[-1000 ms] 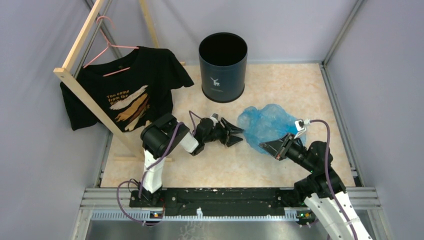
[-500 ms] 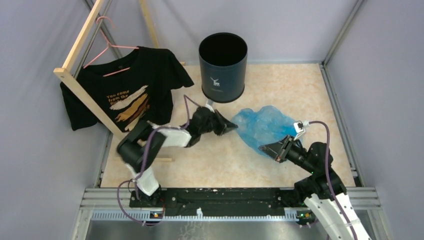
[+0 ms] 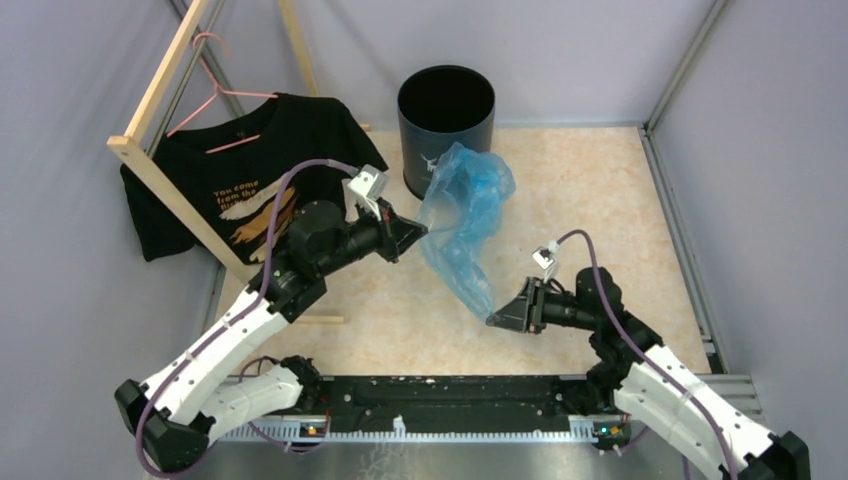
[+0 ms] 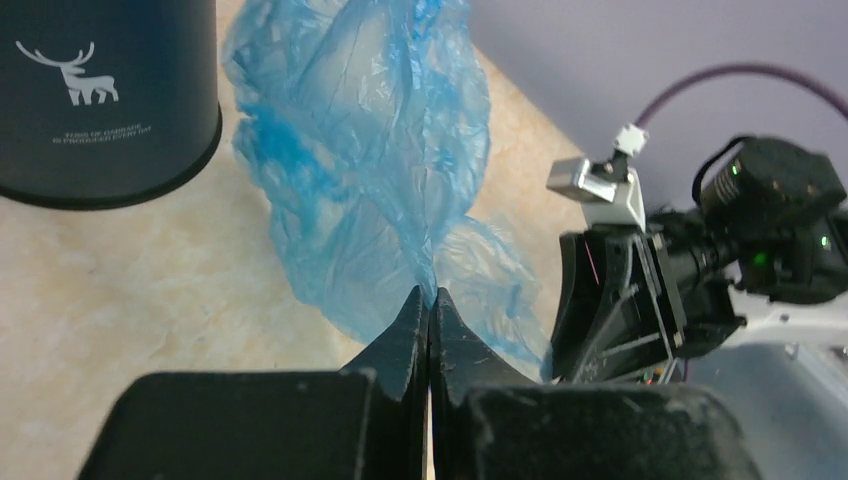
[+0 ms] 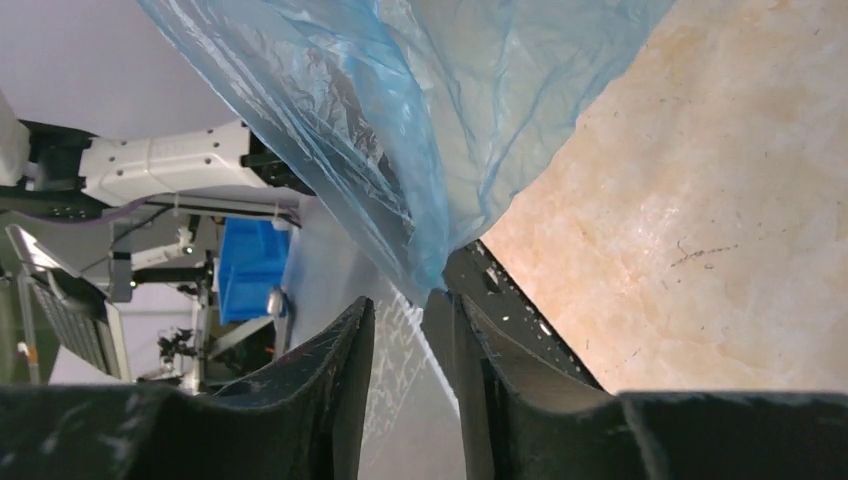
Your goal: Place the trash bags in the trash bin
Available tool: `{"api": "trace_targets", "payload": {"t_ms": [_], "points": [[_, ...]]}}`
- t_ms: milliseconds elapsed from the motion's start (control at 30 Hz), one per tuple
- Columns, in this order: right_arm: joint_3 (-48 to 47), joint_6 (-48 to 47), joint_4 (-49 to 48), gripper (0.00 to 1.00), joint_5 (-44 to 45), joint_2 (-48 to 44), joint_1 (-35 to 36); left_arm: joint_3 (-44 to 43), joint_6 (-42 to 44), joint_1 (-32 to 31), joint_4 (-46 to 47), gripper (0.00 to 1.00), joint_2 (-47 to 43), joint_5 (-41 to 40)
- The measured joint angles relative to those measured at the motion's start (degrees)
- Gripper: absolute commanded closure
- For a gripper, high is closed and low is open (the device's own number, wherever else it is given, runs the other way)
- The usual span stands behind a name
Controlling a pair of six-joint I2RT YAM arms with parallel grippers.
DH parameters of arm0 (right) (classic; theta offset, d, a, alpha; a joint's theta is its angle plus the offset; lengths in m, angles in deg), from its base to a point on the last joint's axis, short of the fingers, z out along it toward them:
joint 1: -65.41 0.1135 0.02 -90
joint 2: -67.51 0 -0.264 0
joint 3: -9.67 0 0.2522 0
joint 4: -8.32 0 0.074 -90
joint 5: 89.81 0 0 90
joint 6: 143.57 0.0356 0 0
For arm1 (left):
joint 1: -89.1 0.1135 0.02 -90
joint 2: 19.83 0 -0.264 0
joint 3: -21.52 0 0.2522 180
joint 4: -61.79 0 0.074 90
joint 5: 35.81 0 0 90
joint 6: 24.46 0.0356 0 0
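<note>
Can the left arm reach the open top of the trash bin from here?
Probably yes. The left gripper, shut on the trash bag, is close beside the trash bin, with only that bag between them.

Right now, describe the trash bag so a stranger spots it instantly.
Find the dark round trash bin at the table's far edge. In front of it, pinched in the left gripper, hangs the trash bag: the only crinkly, translucent light-blue thing, unlike the black T-shirt.

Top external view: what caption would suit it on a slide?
Left pincer pinches the blue trash bag, held up near the dark bin; right pincer open at its lower tip.
</note>
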Motion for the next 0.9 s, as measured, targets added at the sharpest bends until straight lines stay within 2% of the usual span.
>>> {"api": "trace_targets", "payload": {"t_ms": [133,233,433,733,900], "points": [[-1.07,-2.16,-0.59,0.35,3.15,4.57,1.95,0.15,5.46,-0.02,-6.60,1.00,-4.09,1.16],[-3.93,-5.55,2.89,0.26,7.72,5.14,1.97,0.68,7.26,-0.04,-8.94,1.00,-5.57,1.60],[-9.27,-9.68,2.43,0.25,12.57,6.12,1.97,1.42,8.79,-0.04,-11.06,1.00,-4.72,6.34],[-11.45,-4.11,-16.20,0.27,13.55,25.38,4.09,1.51,8.96,-0.04,-9.94,1.00,-3.02,12.81],[-11.47,-0.50,-27.17,0.25,12.74,31.56,5.95,1.51,8.09,-0.04,-9.60,1.00,-2.56,14.78]]}}
